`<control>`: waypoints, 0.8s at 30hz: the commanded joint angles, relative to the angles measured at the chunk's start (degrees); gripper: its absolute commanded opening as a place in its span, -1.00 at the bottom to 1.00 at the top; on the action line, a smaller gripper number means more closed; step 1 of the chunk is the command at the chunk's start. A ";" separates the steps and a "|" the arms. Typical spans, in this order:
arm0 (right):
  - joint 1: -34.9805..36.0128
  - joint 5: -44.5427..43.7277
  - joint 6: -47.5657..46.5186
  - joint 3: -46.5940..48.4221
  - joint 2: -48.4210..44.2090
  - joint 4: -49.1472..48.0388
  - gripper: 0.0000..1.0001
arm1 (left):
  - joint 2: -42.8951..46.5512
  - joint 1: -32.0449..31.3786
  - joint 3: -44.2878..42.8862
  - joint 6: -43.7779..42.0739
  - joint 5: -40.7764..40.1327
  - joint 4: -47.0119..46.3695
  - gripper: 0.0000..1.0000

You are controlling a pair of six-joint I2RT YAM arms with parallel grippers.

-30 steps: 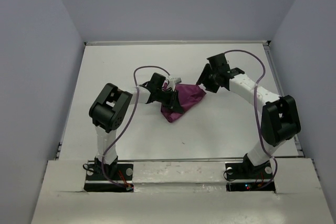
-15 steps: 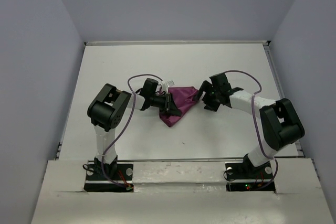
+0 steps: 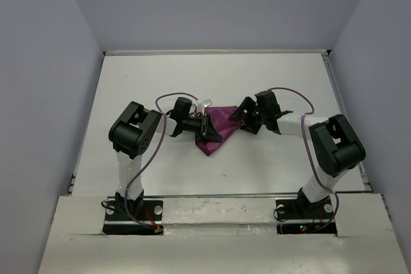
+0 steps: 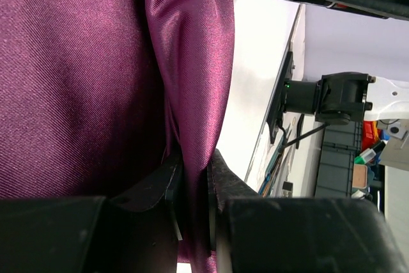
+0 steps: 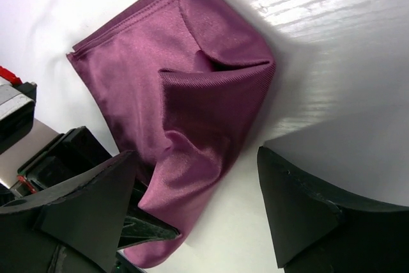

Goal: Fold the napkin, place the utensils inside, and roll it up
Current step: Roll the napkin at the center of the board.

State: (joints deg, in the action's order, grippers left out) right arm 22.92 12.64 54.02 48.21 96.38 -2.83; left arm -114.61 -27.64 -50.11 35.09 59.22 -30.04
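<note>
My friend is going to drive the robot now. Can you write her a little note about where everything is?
Left gripper: shut on a fold of the napkin.
Right gripper: open, one jaw on each side of the napkin's right end, not gripping.
Napkin: in the middle of the table, folded over but bunched.
Utensils: I cannot pick them out for sure.
Done: a rough fold.
Left: neaten it, lay the utensils inside, roll it up.

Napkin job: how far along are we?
Done: the napkin looks folded over, with layered edges showing, though it is bunched and not flat. In hand: the left jaws are shut on a fold of it; the right jaws stand open at its right corner, gripping nothing. Left: placing the utensils, which I can't make out in any view, then rolling it up.
</note>
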 commanded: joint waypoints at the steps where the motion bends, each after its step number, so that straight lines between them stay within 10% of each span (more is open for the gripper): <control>1: 0.29 1.42 1.96 -0.83 2.32 -5.43 0.62 | 0.09 0.22 1.06 0.50 2.13 -1.86 -1.00; 14: 0.90 -0.25 3.11 -0.48 6.10 -8.24 0.00 | 0.35 0.22 1.33 -0.02 3.00 -2.04 -1.00; 24: 0.90 -0.86 1.97 0.49 6.54 -6.84 -0.99 | 1.05 0.13 1.42 -0.55 3.27 -2.04 -1.00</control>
State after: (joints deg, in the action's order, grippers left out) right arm 23.31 13.69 57.41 47.92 102.41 -10.68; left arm -114.63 -27.14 -48.90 35.46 59.33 -30.39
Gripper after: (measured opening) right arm 0.060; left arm 0.245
